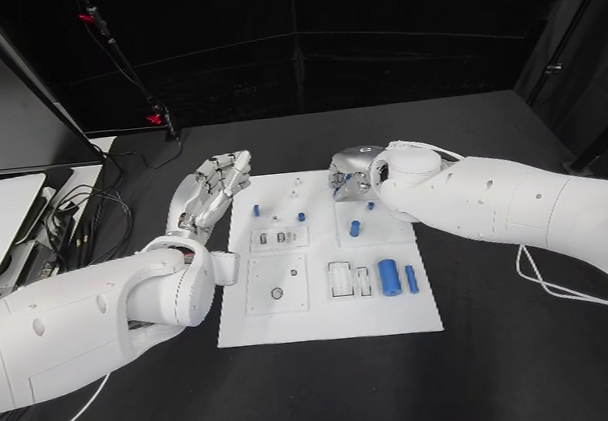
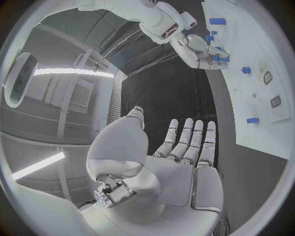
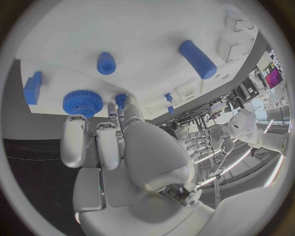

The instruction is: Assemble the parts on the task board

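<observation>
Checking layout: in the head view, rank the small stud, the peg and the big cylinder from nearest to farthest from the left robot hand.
1. Small stud, board's left side, beside the left robot hand.
2. Peg, right of the board's middle.
3. Big cylinder, board's near right part.

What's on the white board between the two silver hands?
Between the left hand and right hand, the head view shows the task board with a few small blue parts.

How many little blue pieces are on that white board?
6 blue pieces from above: two side by side near right, one in the middle, two far left, one at the right hand, which may hide more.
</observation>
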